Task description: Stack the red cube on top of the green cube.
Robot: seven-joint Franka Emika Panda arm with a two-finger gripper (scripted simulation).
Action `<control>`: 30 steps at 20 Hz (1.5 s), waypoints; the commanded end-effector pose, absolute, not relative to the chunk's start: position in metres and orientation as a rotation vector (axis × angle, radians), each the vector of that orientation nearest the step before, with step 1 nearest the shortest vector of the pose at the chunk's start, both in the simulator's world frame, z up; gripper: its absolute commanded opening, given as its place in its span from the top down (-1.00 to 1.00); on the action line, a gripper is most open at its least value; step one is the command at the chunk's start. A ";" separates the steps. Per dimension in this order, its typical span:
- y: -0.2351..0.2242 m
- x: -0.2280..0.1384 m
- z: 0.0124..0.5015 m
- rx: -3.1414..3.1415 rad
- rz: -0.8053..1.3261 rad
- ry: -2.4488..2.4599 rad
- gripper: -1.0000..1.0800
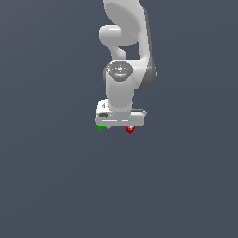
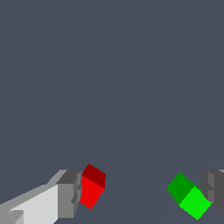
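While the gripper (image 2: 139,194) hangs low with jaws spread wide, the red cube (image 2: 92,187) and green cube (image 2: 189,196) sit between them, seemingly unclamped.

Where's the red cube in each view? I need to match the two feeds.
Exterior view: red cube peeks out under the claw's end on the exterior view's right.
Wrist view: red cube sits right beside one grey finger.
Shared landmark: the green cube, near the opposite finger, with the claw spanning both cubes.
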State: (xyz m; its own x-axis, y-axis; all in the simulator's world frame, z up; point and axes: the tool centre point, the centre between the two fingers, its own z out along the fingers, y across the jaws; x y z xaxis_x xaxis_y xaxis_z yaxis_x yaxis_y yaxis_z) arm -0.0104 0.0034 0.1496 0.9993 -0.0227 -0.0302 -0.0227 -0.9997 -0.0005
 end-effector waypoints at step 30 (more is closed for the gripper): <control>0.045 -0.081 0.089 -3.059 0.011 0.714 -0.92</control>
